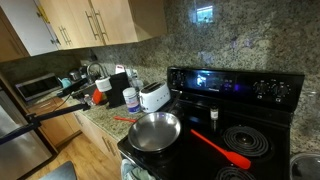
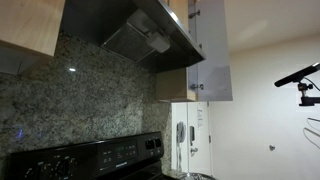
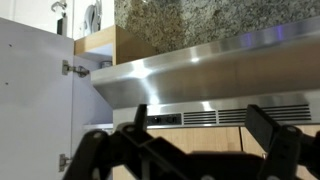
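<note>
Range hood [image 3: 190,75], stainless, fixed above the granite wall beside an open cabinet door [image 3: 35,100], fills the wrist view; gripper [image 3: 198,112] level with it, fingers spread, holding nothing. Frying pan [image 1: 155,130] and red spatula [image 1: 220,150] lie on the stove [image 1: 235,110] below.

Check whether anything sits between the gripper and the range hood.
Nothing visible does. In the wrist view the gripper looks straight at the steel range hood, jaws apart and empty, with only open air between. The white cabinet door stands off to the side.
</note>
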You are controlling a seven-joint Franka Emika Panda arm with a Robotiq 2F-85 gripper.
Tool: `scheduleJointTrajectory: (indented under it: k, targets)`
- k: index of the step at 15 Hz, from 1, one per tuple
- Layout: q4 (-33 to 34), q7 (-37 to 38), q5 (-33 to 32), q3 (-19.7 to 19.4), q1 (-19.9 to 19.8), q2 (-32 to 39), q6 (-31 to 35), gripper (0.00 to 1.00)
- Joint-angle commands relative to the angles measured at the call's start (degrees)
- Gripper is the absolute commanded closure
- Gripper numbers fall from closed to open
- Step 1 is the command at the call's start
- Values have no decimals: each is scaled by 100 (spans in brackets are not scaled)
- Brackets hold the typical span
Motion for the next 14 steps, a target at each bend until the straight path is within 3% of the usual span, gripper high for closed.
scheduleJointTrajectory:
  k: [1, 6, 14]
  targets:
    - [503, -308, 2, -182, 54, 739, 781, 0]
    - [1157, -937, 293, -600, 325, 1465, 1182, 0]
    - [2073, -2132, 1343, -1341, 1090, 2040, 877, 0]
